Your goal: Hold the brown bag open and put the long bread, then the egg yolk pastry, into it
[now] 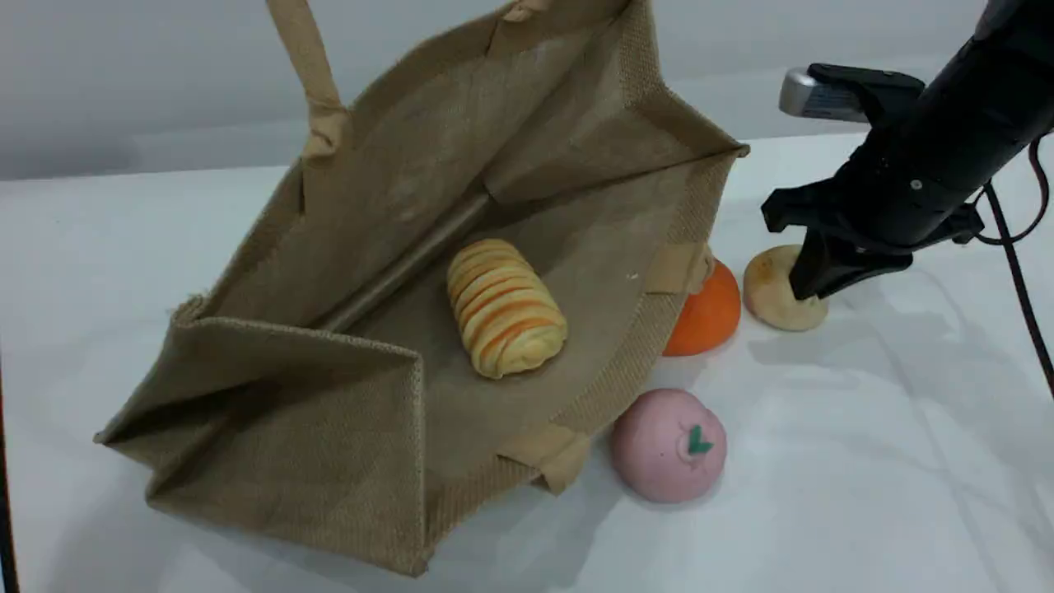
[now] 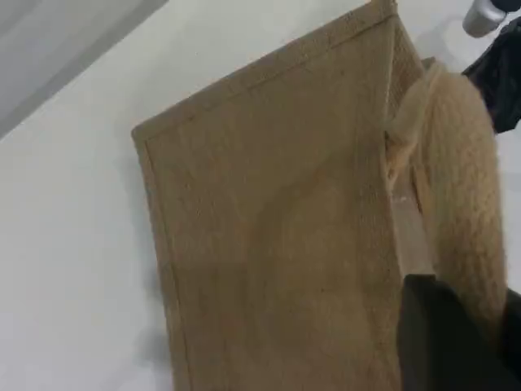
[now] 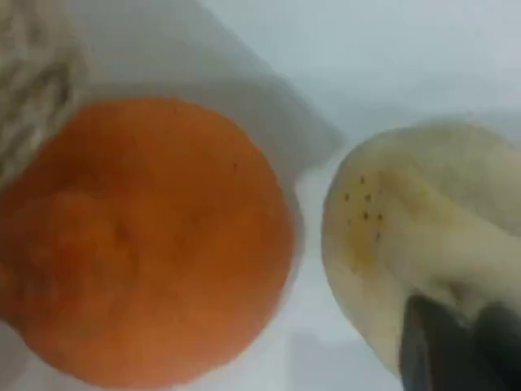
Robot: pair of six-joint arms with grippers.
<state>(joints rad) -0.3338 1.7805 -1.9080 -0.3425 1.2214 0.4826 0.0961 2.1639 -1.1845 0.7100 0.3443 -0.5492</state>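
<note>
Coarse woven brown bag [image 1: 346, 272], handle in left jaws; right jaws pinch lumpy egg yolk pastry [image 1: 774, 290].

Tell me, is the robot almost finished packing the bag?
About halfway. Done: the long bread already lies inside the brown bag. In hand: the left hand holds the bag's handle up so the bag gapes open, and the right hand has shut on the egg yolk pastry, which sits on the table beside the orange fruit. Left: lifting the pastry and dropping it into the bag.
</note>
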